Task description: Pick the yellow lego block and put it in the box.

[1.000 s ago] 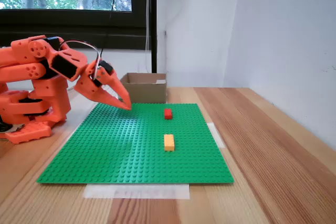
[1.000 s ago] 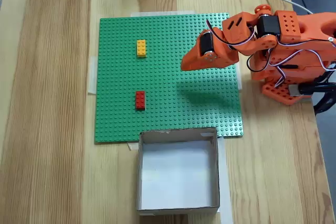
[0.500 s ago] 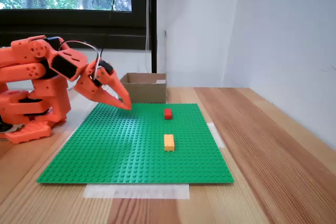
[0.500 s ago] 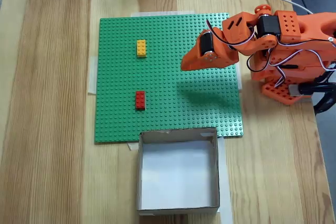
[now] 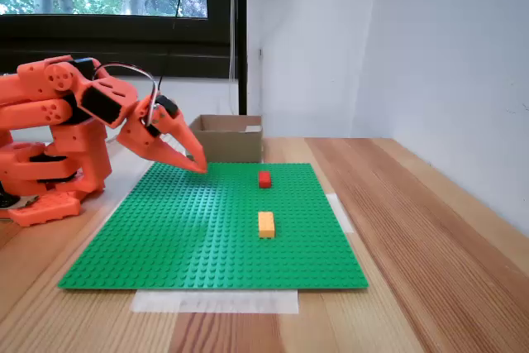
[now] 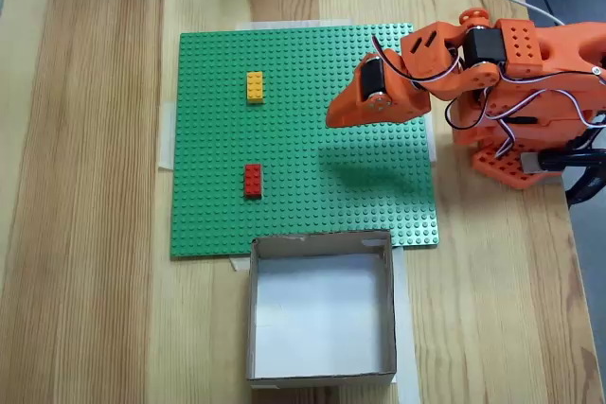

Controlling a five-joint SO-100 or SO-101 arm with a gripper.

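Gripper (image 5: pixel 197 165) poised low over green baseplate (image 6: pixel 218 224), jaws closed, empty.
Yellow lego block (image 6: pixel 255 86) untouched, well apart; box (image 6: pixel 322 376) beyond plate edge, awaiting drop.

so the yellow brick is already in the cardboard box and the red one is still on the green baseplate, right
Not quite. The yellow lego block is not in the box; it sits on the green baseplate, apart from the box, which looks empty in the fixed view from above. The red brick is on the baseplate, as you said.
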